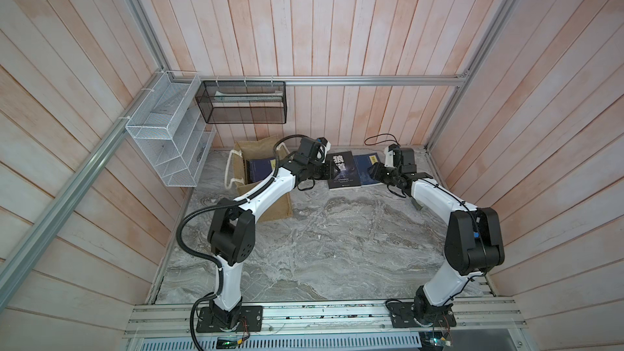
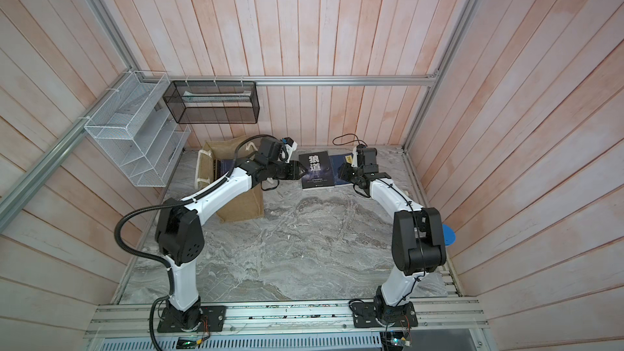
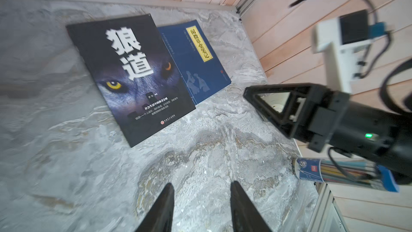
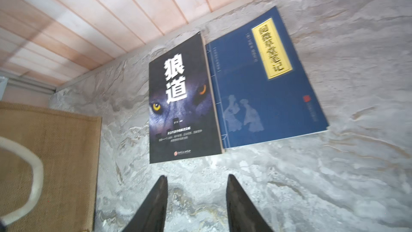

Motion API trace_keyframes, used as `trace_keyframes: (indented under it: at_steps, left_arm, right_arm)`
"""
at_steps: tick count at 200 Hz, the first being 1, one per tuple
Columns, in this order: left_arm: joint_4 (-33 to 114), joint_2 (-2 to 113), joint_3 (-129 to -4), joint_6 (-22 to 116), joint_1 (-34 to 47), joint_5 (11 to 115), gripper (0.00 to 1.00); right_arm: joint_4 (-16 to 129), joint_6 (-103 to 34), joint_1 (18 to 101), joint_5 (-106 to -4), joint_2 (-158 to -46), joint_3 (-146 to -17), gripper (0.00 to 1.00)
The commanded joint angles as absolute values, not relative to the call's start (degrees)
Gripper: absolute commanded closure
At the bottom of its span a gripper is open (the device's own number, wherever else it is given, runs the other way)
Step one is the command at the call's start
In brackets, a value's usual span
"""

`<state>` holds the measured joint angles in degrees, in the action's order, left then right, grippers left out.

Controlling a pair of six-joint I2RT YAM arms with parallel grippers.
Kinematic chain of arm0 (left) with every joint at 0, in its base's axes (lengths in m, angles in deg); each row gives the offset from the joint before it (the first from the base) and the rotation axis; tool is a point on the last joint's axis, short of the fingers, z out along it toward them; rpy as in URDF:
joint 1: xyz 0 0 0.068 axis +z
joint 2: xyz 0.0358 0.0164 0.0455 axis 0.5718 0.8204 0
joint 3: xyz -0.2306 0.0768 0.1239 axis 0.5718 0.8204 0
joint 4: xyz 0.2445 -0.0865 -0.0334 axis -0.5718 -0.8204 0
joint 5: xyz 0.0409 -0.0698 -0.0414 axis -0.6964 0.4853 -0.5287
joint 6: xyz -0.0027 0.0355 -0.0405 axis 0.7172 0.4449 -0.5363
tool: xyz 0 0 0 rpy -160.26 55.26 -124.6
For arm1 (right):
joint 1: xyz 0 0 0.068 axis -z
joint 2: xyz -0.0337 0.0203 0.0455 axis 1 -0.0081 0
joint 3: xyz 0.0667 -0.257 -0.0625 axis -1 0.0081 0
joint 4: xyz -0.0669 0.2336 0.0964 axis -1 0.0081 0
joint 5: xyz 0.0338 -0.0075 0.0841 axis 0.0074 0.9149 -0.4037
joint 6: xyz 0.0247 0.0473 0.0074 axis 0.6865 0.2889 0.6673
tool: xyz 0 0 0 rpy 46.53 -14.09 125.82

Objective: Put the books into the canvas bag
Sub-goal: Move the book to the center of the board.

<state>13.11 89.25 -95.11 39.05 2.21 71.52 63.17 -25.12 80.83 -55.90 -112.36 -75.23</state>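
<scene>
Two books lie flat side by side at the back of the marble table. One is black with a wolf face. The other is navy with a yellow label. The tan canvas bag stands to their left with a navy book inside. My left gripper hovers open and empty at the black book's left edge. On the navy book's right side my right gripper is also open and empty.
A white wire basket and a black mesh basket hang on the left and back walls. Wooden walls close in the table on three sides. A clear, blue-lidded canister of pencils stands by the right table edge.
</scene>
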Motion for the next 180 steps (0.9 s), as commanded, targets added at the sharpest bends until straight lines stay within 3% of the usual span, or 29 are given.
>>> trace_keyframes:
  at_steps: [1, 108, 180]
  left_arm:
    - [16.40, 94.02, -99.35, 34.86, 2.94, 71.12, 0.55]
    - [21.25, 108.65, -104.55, 28.21, 8.48, 75.04, 0.51]
    - [23.63, 116.38, -108.41, 24.76, 9.58, 76.60, 0.51]
  right_arm:
    - [58.80, -24.79, 81.27, -57.44, -115.88, -76.97, 0.54]
    - [64.29, -26.61, 80.22, -60.39, -138.97, -96.33, 0.50]
    - [67.79, -27.72, 78.43, -60.27, -145.96, -104.04, 0.62]
